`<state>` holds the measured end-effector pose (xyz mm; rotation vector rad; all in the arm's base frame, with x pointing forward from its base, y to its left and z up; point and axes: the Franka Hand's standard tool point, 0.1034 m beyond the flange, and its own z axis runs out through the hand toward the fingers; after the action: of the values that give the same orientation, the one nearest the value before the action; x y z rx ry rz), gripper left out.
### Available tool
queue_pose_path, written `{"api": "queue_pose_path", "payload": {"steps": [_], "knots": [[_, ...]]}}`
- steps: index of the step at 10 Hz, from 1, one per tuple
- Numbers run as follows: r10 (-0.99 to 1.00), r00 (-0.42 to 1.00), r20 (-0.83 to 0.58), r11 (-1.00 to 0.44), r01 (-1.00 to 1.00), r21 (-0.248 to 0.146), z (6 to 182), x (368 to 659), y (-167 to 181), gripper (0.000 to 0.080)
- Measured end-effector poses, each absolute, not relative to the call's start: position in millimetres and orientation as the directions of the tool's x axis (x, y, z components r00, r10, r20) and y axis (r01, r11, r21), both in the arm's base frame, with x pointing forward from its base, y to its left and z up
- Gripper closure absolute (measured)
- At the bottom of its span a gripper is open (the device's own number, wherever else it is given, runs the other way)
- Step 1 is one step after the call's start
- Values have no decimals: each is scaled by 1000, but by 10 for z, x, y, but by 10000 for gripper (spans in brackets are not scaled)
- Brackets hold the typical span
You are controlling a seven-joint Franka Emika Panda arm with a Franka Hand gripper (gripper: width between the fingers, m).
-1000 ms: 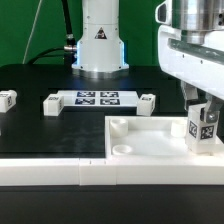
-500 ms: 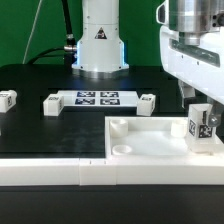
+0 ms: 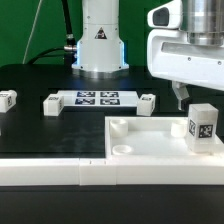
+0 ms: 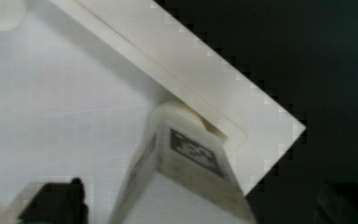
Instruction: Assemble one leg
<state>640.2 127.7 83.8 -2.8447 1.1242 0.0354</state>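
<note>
The black table point(image 3: 30, 135) is carrying all the parts. The arm's base point(image 3: 100, 40) is standing at its far side and a white ledge point(image 3: 50, 176) is running along its near edge.

The white square piece point(image 3: 150, 145) is lying flat against that ledge, with three round corner sockets point(image 3: 120, 127) showing empty.

The end effector point(image 3: 198, 93) is hovering just above the piece's corner on the exterior view's right. In the wrist view its fingers point(image 4: 60, 200) are standing spread and pinching nothing.

The leg point(image 3: 203, 126) is standing upright on that corner, tag facing the camera, directly under the end effector and apart from it.

Judgement: the leg is looking placed, so the task is appearing close to done. Whether it is fully seated or tightened cannot be told. What is remaining is likely gripping the leg again and turning it to screw it in.

The marker board point(image 3: 97, 98) is lying further back. Three small tagged blocks are sitting well apart from the work: one at the exterior view's left edge point(image 3: 8, 99) and one at each end of the board point(image 3: 52, 104) point(image 3: 147, 99). Nothing is obstructing the end effector.
</note>
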Motion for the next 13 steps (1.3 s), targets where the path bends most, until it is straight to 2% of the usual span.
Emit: {"api": "queue_pose_path", "payload": {"steps": [3, 4, 5, 6, 7, 9, 10, 11, 12, 13], "knots": [[-364, 931, -22, -928, -365, -75, 806, 6404, 1225, 150], [-253, 967, -8, -966, -253, -62, 806, 6407, 1221, 150], [-84, 996, 14, -996, -84, -26, 824, 6424, 1230, 150], [16, 1000, 18, -1000, 16, -19, 821, 6425, 1219, 150], [94, 995, 19, -995, 94, -17, 814, 6426, 1189, 150], [100, 995, 19, -995, 101, -16, 812, 6425, 1191, 180], [100, 995, 19, -995, 100, -16, 812, 6425, 1189, 378], [100, 995, 19, -995, 100, -17, 812, 6424, 1191, 378], [89, 996, 18, -996, 90, -17, 809, 6422, 1192, 509], [53, 998, 17, -998, 53, -18, 807, 6421, 1192, 509]]}}
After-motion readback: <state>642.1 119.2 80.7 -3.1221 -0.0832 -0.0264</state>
